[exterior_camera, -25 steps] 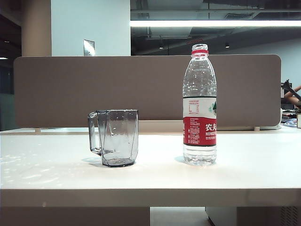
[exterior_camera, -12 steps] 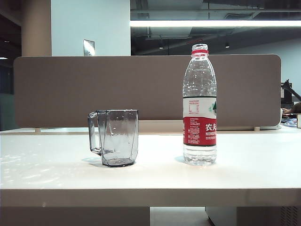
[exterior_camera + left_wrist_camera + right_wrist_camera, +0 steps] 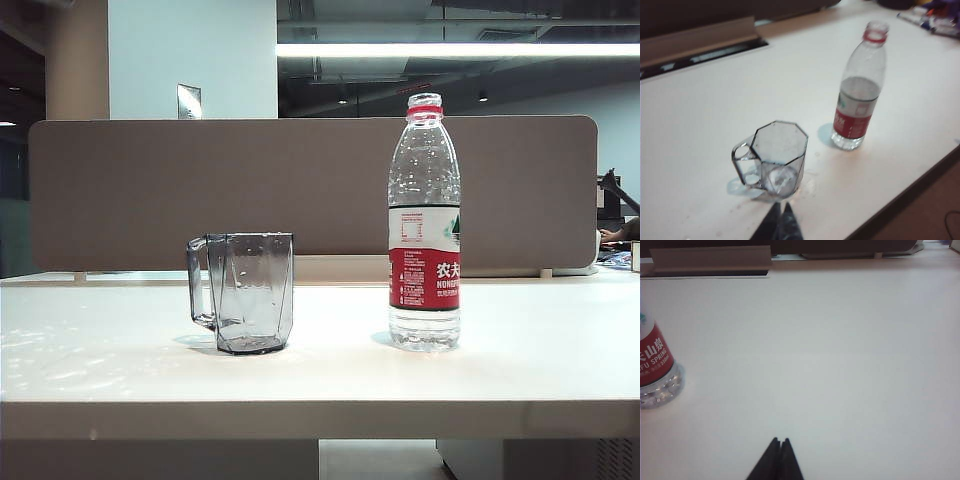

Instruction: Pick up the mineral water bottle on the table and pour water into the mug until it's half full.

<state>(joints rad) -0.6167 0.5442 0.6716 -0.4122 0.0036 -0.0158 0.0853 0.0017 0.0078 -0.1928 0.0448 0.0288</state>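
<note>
On the wide flat white table (image 3: 520, 370), the tall clear plastic mineral water bottle (image 3: 424, 225) with red neck ring and white-and-red label stands upright, uncapped, well right of the transparent smoky-grey faceted plastic mug (image 3: 245, 292), whose angular loop handle points left in the exterior view; the two are apart, not touching. Only a sliver of the left arm appears at the top left edge of the exterior view. Left wrist view: the left gripper (image 3: 780, 222) hovers above the table just short of the mug (image 3: 771, 160), its dark fingertips pressed together with nothing between them; the bottle (image 3: 858, 87) stands further off, beyond and to one side of the mug. Right wrist view: the right gripper (image 3: 778, 460) has its fingertips together, holding nothing, over bare tabletop; only the bottle's lower label and base (image 3: 655, 367) show at the frame edge, well apart from the fingertips. A brown partition panel (image 3: 150, 190) runs behind the table.
</note>
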